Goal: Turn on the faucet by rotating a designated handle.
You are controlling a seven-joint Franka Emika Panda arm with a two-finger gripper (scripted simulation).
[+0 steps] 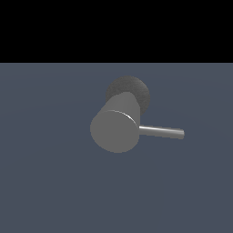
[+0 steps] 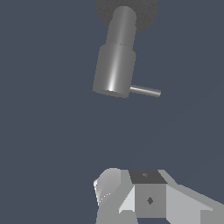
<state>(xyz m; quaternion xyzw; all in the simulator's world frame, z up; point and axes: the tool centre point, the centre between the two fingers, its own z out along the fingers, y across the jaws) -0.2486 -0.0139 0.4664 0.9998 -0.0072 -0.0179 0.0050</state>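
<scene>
Nearest the wrist camera sits the gripper [image 2: 131, 197], a cluster of pale grey faceted blocks with a darker square face bearing a small diamond mark. It is cut off by the frame edge, so whether the fingers are spread or closed cannot be told; nothing is seen in its grasp. It is well apart from the faucet. The exterior view does not show the gripper at all.

Beyond it, over the plain slate-blue floor [image 2: 48, 131], lies the faucet [image 2: 114, 65]: a thick matte grey cylinder that the wrist view shows stepping down to a narrower neck, a step hidden in the exterior view by the flat round end [image 1: 114, 132]. The handle [image 2: 145, 91], a thin shiny rod, juts sideways toward the exterior view's right [image 1: 161, 132].

Farthest is the dark, rough, rounded base [image 1: 136, 88], partly hidden behind the cylinder.
</scene>
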